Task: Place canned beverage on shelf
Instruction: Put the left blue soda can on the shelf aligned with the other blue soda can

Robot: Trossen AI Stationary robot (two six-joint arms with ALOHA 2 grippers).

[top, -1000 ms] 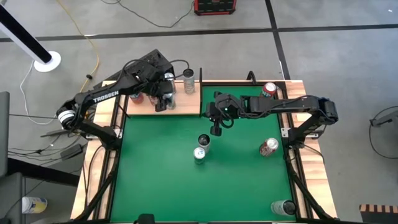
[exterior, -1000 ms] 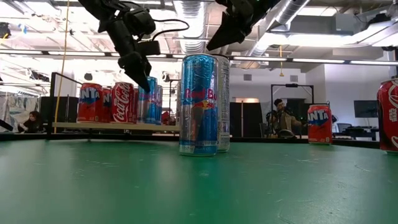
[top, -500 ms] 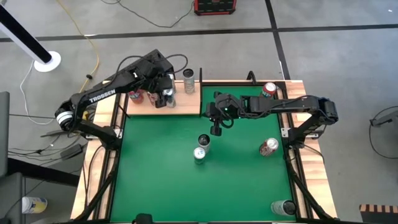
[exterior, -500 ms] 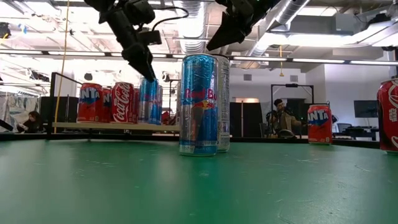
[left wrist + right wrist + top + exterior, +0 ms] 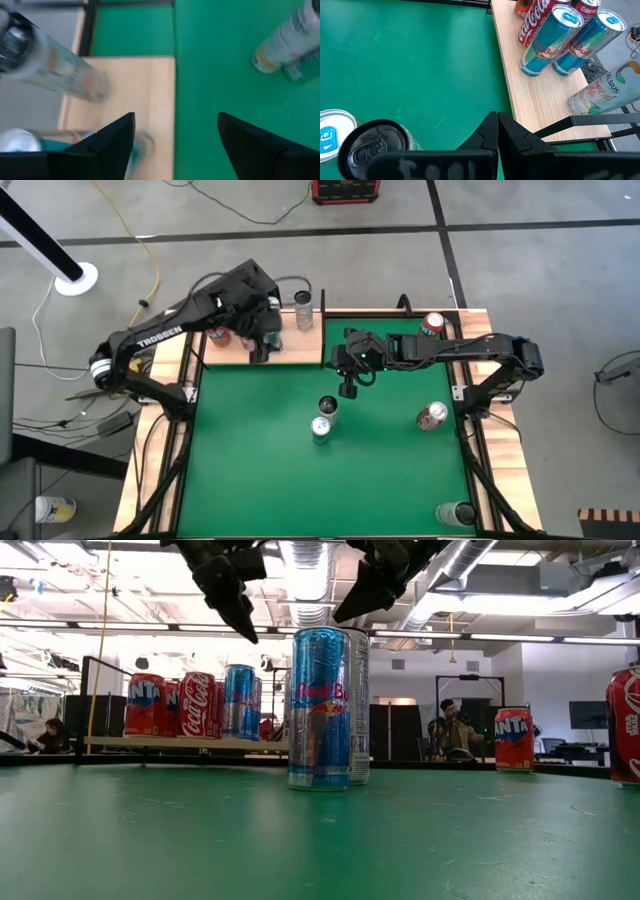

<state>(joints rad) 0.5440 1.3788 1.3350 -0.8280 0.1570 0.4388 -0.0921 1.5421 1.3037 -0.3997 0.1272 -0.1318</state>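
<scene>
At the left, the left gripper (image 5: pixel 262 345) has lifted clear of the shelf (image 5: pixel 300 348). A second ago it reached down among the cans there; now it hangs above them with jaws apart and nothing between them, as the left wrist view shows (image 5: pixel 175 145). The blue Red Bull can (image 5: pixel 238 701) it was at stands on the shelf beside the Coca-Cola can (image 5: pixel 197 705) and the Fanta can (image 5: pixel 144 705). That placement looks finished, and the arm seems free for another can.

In the middle of the table, a Red Bull can (image 5: pixel 320 708) and a second can (image 5: pixel 328 406) stand close together, not yet on the shelf. The right gripper (image 5: pixel 347 390) hovers just above them, jaws clenched and empty.

The low view lines the shelf cans up upright. Only the right wrist view shows two Red Bull cans (image 5: pixel 551 41) side by side and a pale Celsius can (image 5: pixel 600 92) near the shelf's edge. The high and low views show more cans at the table's right side.
</scene>
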